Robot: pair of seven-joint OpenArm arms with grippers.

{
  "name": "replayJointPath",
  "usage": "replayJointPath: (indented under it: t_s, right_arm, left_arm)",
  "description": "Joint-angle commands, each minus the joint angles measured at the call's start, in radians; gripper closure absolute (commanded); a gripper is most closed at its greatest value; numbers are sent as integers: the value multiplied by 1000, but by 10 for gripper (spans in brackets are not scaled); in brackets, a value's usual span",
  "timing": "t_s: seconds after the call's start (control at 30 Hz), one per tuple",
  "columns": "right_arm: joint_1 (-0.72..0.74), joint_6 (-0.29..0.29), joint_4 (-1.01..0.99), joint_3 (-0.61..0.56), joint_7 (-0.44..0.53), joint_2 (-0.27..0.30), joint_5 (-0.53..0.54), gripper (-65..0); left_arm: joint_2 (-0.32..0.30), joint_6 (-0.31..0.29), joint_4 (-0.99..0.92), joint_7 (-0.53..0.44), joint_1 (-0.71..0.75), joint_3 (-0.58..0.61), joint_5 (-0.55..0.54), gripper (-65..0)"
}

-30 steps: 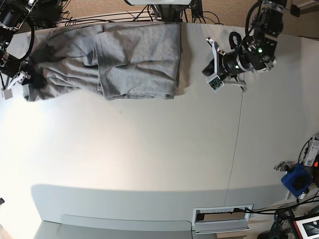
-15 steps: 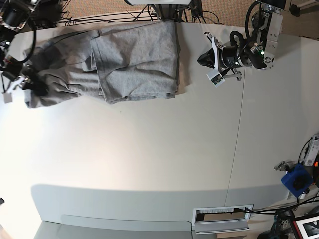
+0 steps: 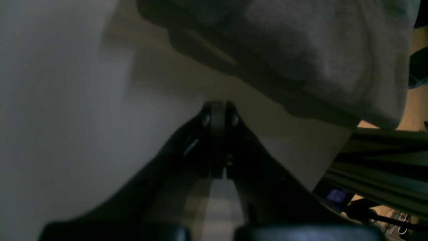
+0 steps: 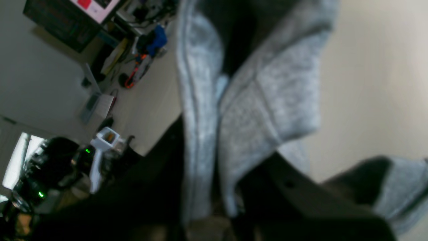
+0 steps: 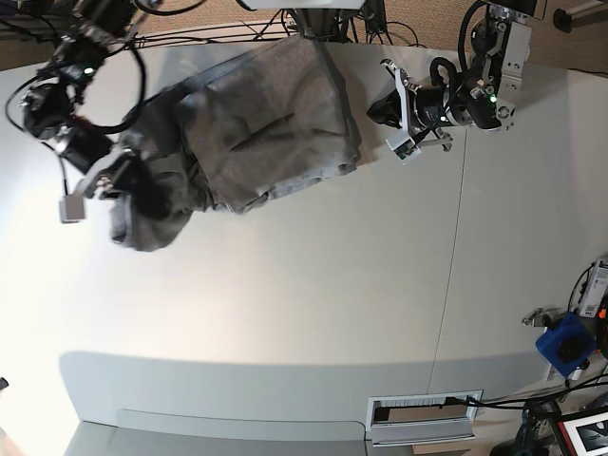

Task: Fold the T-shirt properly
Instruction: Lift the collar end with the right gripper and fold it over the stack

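The heather-grey T-shirt (image 5: 266,123) lies bunched and skewed at the back of the white table (image 5: 285,285), plain side showing, its left part lifted and crumpled. My right gripper (image 5: 128,182), on the base view's left, is shut on that crumpled end. In the right wrist view, folds of the T-shirt (image 4: 267,100) run down between the dark jaws of the right gripper (image 4: 214,201). My left gripper (image 5: 377,109) hangs shut and empty just right of the shirt's right edge. The left wrist view shows the left gripper (image 3: 218,117) pressed together above bare table, the T-shirt (image 3: 317,50) beyond it.
Cables (image 5: 218,36) run along the table's back edge. A seam (image 5: 451,266) crosses the table on the right. A slotted panel (image 5: 423,410) sits at the front edge, and a blue device (image 5: 565,344) is off the table's right side.
My right gripper has swung forward and to the right with the shirt's left end, dragging and bunching the cloth. The left gripper has shifted slightly toward the shirt, still shut.
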Motion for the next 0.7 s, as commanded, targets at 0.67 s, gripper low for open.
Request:
replayJointPath:
  t_s: [0.67]
  right_arm:
    - [6,2,29,-599,24,-107,-366,0]
  left_arm:
    - [-10,0,7,23,-1,-2,3,0]
